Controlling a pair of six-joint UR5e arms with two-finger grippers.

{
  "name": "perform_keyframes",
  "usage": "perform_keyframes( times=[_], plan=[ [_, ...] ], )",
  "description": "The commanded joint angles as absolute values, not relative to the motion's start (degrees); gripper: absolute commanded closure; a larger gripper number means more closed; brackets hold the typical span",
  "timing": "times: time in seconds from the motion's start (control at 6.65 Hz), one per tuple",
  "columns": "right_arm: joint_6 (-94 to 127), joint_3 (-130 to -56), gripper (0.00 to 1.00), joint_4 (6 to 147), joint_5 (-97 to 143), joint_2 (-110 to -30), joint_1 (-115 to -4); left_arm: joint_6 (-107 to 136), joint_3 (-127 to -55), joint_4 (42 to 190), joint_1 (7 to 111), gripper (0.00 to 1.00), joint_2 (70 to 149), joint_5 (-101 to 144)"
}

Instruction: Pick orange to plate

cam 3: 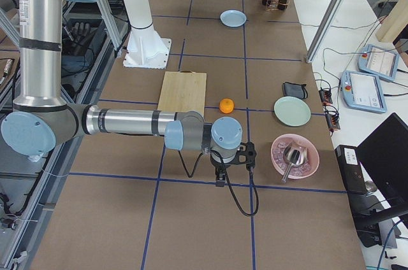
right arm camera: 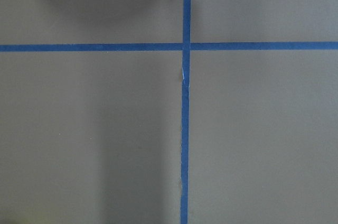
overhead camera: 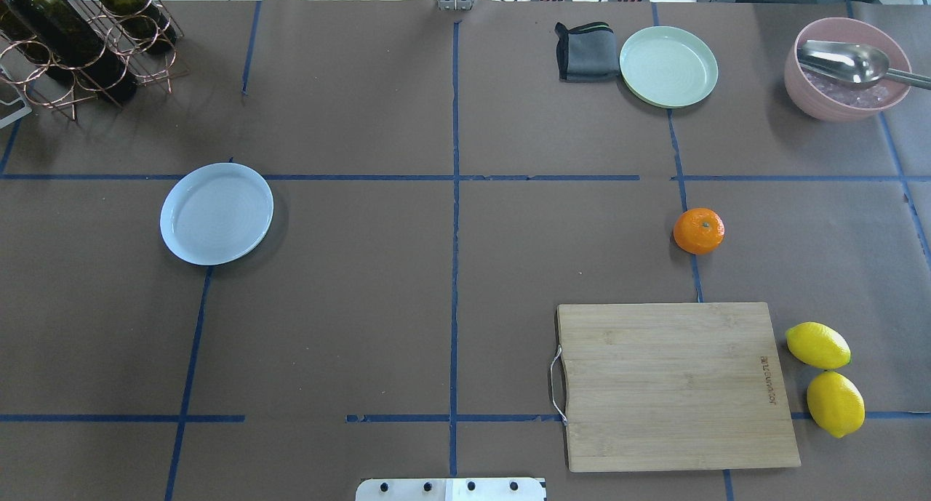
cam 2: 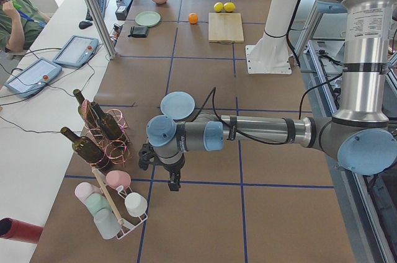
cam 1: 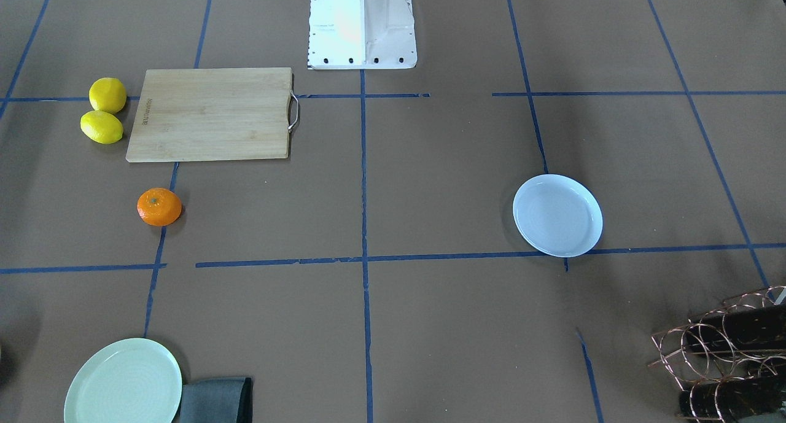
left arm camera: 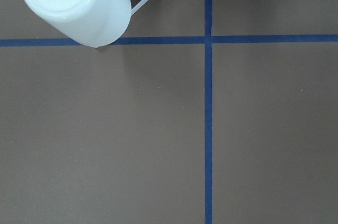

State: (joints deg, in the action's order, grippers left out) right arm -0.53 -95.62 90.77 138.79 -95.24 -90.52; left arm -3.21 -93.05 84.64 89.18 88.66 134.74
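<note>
The orange (overhead camera: 699, 230) lies on the brown table at the right of the overhead view, just beyond the wooden cutting board (overhead camera: 676, 385); it also shows in the front view (cam 1: 159, 207). The pale bluish plate (overhead camera: 217, 213) sits empty far across the table on the left (cam 1: 557, 215). Neither gripper appears in the overhead or front views. My left gripper (cam 2: 173, 182) hangs over the table's left end, beside a cup rack. My right gripper (cam 3: 220, 177) hangs over the right end, near the pink bowl. I cannot tell whether either is open or shut.
Two lemons (overhead camera: 825, 377) lie right of the board. A green plate (overhead camera: 668, 66), a grey cloth (overhead camera: 585, 50) and a pink bowl with a spoon (overhead camera: 847, 68) stand at the far right. A wire bottle rack (overhead camera: 80, 35) fills the far left corner.
</note>
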Motion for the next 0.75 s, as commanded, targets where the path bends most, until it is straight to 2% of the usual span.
perform_keyframes(
  times=[0.0,0.3,0.6],
  plan=[
    [-0.44,-96.23,0.0,90.7,138.78,-94.84,-90.53,-3.43,-94.21,84.64,89.21,0.0,89.29,134.82],
    [-0.35,-99.38,0.0,90.7,138.87,-94.4,-90.53,-3.08,-93.78,90.23,88.86,0.0,94.81,134.39],
    [-0.44,-100.63,0.0,90.35,139.22,-92.91,-90.35,-2.9,-93.87,95.61,84.73,0.0,94.83,134.82]
  ],
)
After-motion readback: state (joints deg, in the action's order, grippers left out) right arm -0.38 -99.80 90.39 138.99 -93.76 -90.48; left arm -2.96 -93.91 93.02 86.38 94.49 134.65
